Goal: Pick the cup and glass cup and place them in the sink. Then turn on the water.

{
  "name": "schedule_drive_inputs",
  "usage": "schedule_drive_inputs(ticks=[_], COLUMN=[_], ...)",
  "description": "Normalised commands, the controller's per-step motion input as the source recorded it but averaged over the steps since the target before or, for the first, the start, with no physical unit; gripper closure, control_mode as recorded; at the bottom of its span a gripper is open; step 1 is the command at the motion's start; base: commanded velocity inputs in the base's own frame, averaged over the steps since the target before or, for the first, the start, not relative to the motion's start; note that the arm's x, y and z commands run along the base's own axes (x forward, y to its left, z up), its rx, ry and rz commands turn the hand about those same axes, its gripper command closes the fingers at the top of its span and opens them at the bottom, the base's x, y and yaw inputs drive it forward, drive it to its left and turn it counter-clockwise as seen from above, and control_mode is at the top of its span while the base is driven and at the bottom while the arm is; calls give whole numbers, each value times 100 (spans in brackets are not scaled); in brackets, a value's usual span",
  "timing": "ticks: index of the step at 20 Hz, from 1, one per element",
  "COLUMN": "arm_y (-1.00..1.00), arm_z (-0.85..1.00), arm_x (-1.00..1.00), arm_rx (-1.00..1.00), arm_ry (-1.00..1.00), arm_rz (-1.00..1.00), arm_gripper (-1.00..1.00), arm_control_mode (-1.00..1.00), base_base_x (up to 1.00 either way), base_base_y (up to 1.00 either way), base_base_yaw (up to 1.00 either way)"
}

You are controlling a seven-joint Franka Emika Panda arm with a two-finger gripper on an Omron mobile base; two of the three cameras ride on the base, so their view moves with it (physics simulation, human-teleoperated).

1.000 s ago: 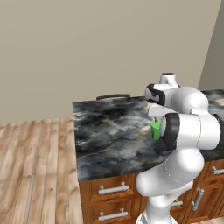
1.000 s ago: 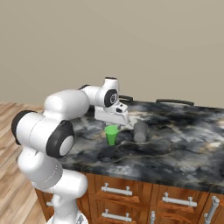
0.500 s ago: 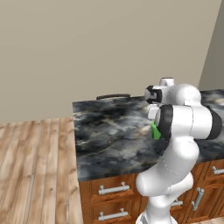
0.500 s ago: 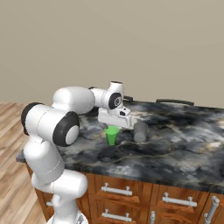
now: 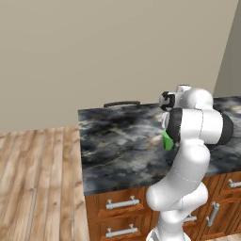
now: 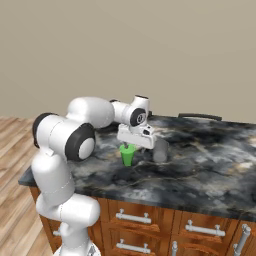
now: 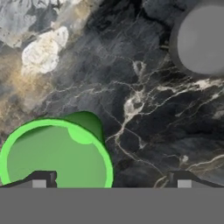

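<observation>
Two small handleless cups stand upright on a glossy black marble counter (image 6: 210, 160) veined with white and tan. One cup (image 6: 127, 155) is bright green and opaque, tapered, wider at its rim; it sits left of centre in the right base view. One glass cup (image 6: 160, 150), a translucent grey cylinder, stands just beside it to the right, apart from it. In the hand view, the green cup's round rim fills the lower left and the grey tumbler (image 7: 202, 39) sits upper right. One gripper (image 6: 135, 145) hangs just above the green cup, fingers spread wide, holding nothing. Wooden drawers (image 6: 137, 217) with metal bar handles run beneath.
</observation>
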Motion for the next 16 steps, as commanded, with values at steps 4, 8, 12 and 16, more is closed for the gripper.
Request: schedule_drive_inputs(ticks=[4, 8, 12, 16], arm_y=[0, 0, 0, 6], arm_z=[0, 0, 0, 0], arm_x=[-2, -22, -38, -16], arm_rx=[0, 0, 1, 1], arm_ry=[0, 0, -3, -4], arm_rz=[0, 0, 0, 0], arm_gripper=[-100, -100, -100, -100], arm_control_mode=[-100, -100, -100, -100], base_base_x=[0, 0, 0, 0], base_base_y=[0, 0, 0, 0], base_base_yaw=[0, 0, 0, 0])
